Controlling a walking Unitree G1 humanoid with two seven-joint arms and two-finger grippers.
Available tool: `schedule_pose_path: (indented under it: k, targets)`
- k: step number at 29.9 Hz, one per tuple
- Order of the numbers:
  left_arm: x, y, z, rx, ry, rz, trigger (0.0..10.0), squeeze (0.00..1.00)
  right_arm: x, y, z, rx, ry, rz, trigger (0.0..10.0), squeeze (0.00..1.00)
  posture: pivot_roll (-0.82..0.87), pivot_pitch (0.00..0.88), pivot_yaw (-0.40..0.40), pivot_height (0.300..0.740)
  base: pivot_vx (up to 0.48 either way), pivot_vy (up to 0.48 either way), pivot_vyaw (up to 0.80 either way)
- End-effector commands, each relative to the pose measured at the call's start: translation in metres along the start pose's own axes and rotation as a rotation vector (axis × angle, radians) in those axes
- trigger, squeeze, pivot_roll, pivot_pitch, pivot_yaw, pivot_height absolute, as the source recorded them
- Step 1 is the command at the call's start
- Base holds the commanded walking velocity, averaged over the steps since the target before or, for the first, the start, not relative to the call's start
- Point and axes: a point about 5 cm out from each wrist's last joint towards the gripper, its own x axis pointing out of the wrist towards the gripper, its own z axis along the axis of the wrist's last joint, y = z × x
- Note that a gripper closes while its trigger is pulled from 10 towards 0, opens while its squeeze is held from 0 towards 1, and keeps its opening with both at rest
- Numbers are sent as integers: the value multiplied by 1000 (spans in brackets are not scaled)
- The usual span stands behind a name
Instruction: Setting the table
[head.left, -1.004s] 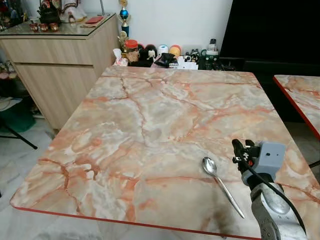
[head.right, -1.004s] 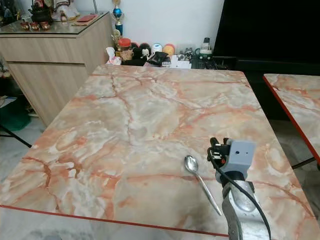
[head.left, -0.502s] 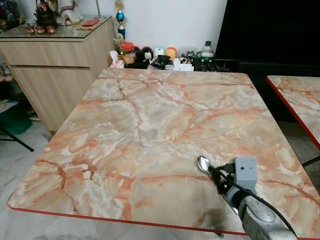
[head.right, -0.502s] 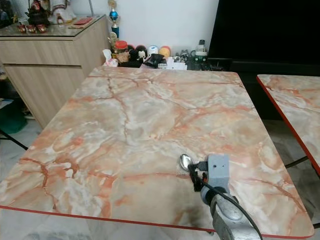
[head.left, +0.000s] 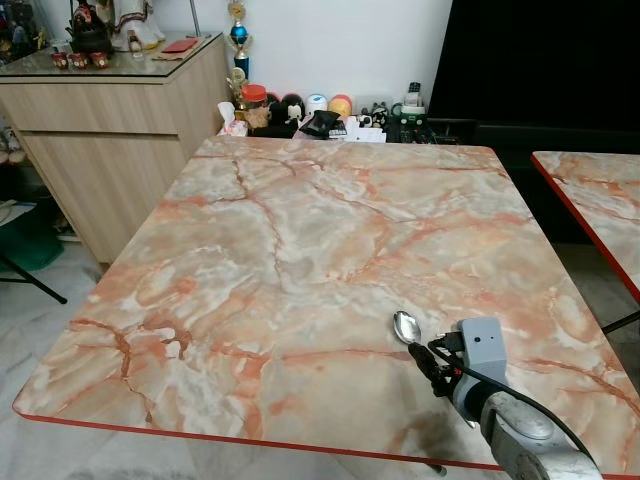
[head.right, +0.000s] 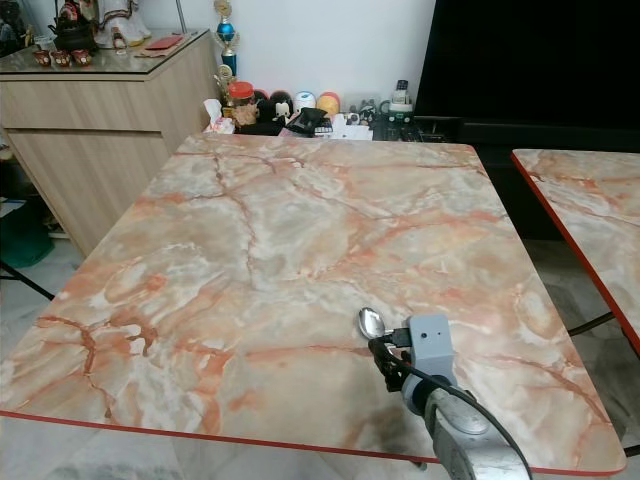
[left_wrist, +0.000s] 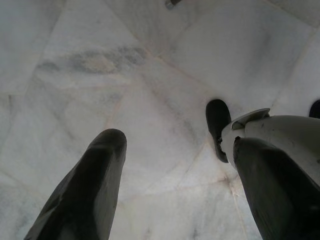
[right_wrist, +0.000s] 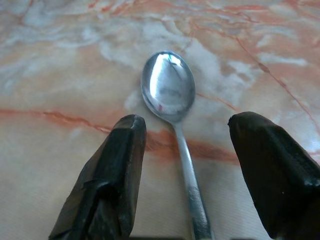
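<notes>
From the head views, the right pincer (head.left: 432, 362) is now hanging low over the spoon (head.left: 405, 326) lying near the marble worktop (head.left: 300, 240)'s front edge, having swung in from beside it a second ago. In the right wrist view its fingers (right_wrist: 107, 175) are gaping wide around the thin, stiff, slippery-looking handle, gripping nothing; that neck looks the place to pinch. The left pincer (left_wrist: 175, 190) is hanging open over floor tiles.

spoon (head.left: 405, 327) on table (head.left: 300, 260), near-right corner

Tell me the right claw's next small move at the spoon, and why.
Probably shut the fingers. The right claw is open and straddles the spoon handle just behind the bowl, one finger on each side, with the spoon lying flat on the marble table. If the fingers aren't low enough, ease down first.
</notes>
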Motion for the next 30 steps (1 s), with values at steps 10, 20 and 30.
schedule_pose_path:
  k: [10, 20, 30]
  targets:
    - [-2, 1, -7, 10, 19, -3, 10000, 0, 3, -9, -9, -25, 37, 53, 10000, 0, -13, 88, 24, 740, 0, 0, 0]
    - [-2, 3, -8, 6, 21, 2, 10000, 0, 12, -8, -3, -43, -1, 89, 10000, 0, -10, 91, 24, 740, 0, 0, 0]
    - [-2, 2, -9, 4, 24, 1, 10000, 0, 25, -8, 0, -57, -3, 96, 10000, 0, -5, 93, 23, 740, 0, 0, 0]
